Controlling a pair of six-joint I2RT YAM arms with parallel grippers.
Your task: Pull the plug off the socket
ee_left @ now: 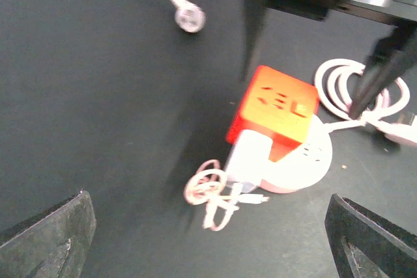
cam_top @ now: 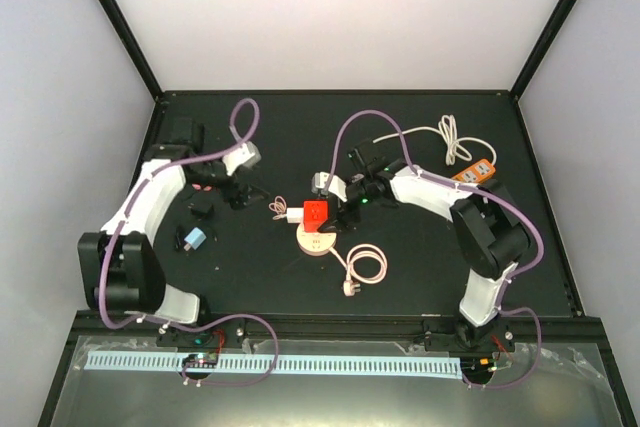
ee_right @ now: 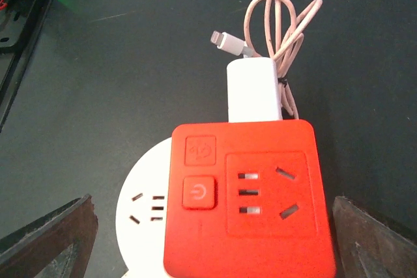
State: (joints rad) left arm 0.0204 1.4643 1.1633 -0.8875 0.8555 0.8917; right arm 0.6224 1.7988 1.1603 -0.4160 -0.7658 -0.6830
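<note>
A red cube adapter [ee_right: 244, 196] sits on top of a round white socket [ee_right: 146, 200]. A white plug [ee_right: 254, 92] is stuck into the cube's far side, with a bundled pink cable [ee_right: 287, 24] hanging off it. My right gripper [ee_right: 212, 245] hovers open right above the cube, its fingers [ee_right: 45, 239] spread wider than the cube. In the top view the cube [cam_top: 316, 212] and plug [cam_top: 293, 215] lie mid-table, the right gripper [cam_top: 345, 209] just right of them. My left gripper [cam_top: 243, 195] stands open to their left, short of the plug [ee_left: 247, 157] and the cable [ee_left: 212, 193].
A coiled pink-white cord with a plug [cam_top: 362, 267] lies right of the socket. An orange power strip [cam_top: 472, 171] with a white cable [cam_top: 445, 137] sits at the back right. A small blue adapter [cam_top: 194, 238] and a black block [cam_top: 200, 209] lie near the left arm.
</note>
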